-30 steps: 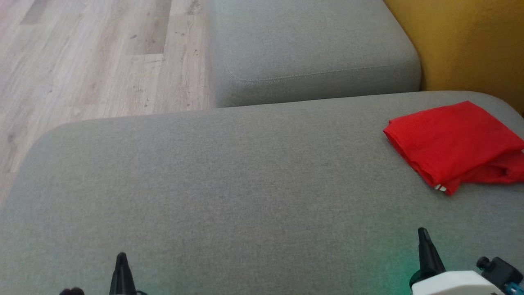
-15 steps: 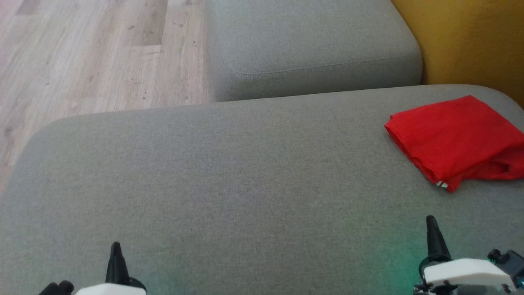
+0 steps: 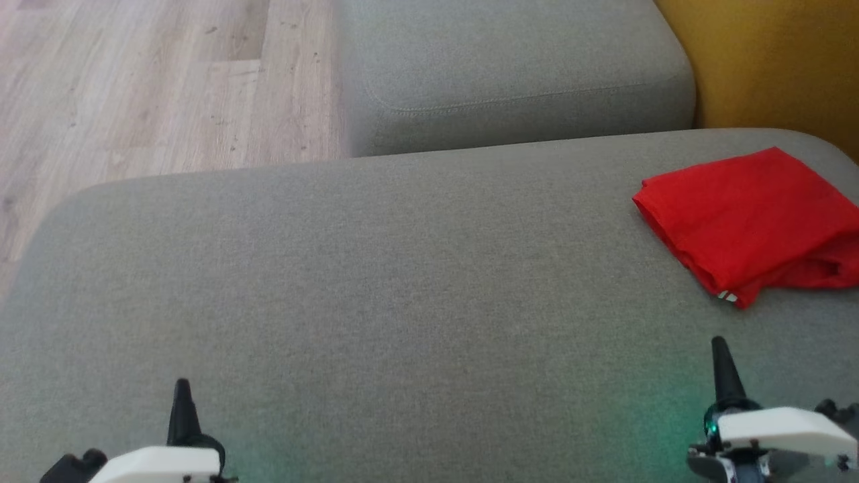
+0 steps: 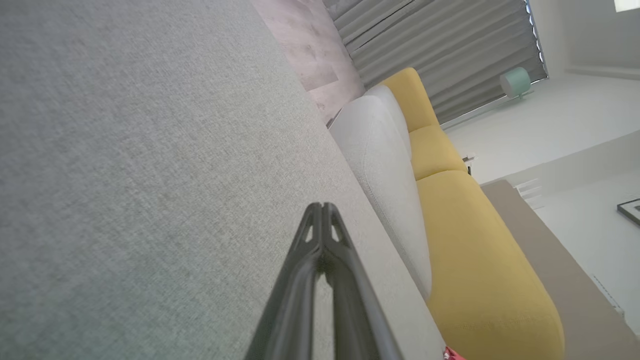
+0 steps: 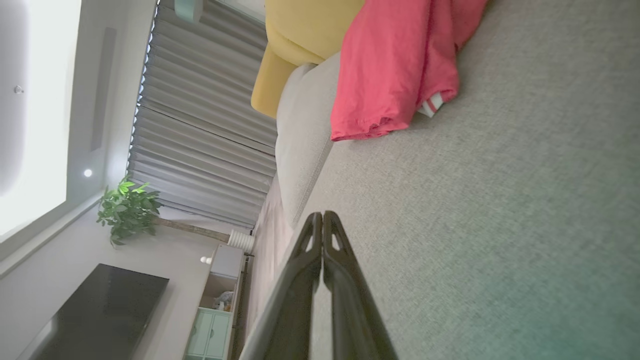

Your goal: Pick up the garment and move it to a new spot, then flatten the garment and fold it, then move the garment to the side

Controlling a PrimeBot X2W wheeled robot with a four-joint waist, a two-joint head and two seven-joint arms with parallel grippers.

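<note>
A folded red garment (image 3: 748, 221) lies on the grey sofa seat (image 3: 402, 282) at the far right, a small striped tag at its near corner. In the right wrist view the garment (image 5: 395, 70) lies ahead of the fingers and apart from them. My right gripper (image 3: 719, 349) hovers low at the lower right, short of the garment, shut and holding nothing; its tips (image 5: 322, 216) meet. At the lower left my left gripper (image 3: 181, 389) is likewise shut and empty over bare cushion, tips together (image 4: 322, 206).
A second grey cushion (image 3: 510, 67) sits beyond the seat, with a yellow cushion (image 3: 772, 60) at the back right. Wooden floor (image 3: 147, 87) lies off the seat's left and far edge. In the right wrist view, a cabinet (image 5: 215, 300) and plant (image 5: 127, 210) stand far off.
Both grippers have risen further into the head view, white wrists now showing. The whole picture has shifted slightly, so the camera has moved; the garment lies as before.
</note>
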